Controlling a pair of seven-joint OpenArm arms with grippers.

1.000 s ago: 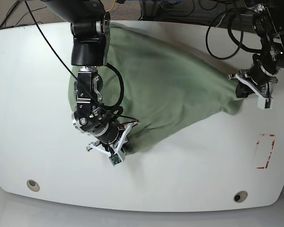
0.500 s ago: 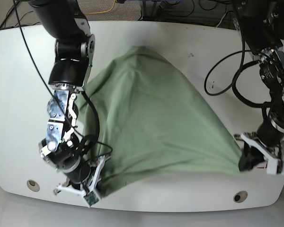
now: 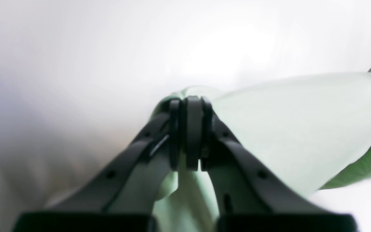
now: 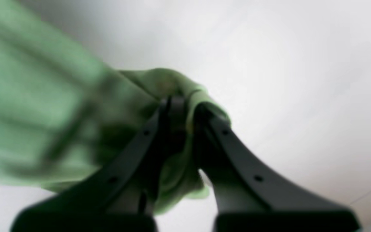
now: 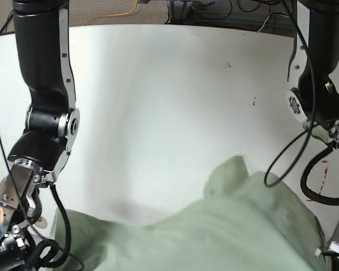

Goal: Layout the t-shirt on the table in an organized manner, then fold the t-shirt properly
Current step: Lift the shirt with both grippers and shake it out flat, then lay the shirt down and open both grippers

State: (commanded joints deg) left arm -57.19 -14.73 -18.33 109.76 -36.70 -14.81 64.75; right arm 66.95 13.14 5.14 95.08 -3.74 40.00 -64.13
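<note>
Both grippers are dropping out of the base view's bottom edge, and the wrist views are blurring. The soft pale sage-green shirt (image 5: pixel 226 226) is bunching over the glossy white table (image 5: pixel 158 84) near its front edge. The left gripper (image 3: pixel 188 161) and right gripper (image 4: pixel 185 129) are each pinching fabric between closed fingers.

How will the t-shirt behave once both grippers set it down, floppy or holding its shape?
Likely floppy: the t-shirt sags and billows between the left gripper and right gripper. It bunches at each pinch, so it probably wrinkles easily. Probably light.
</note>
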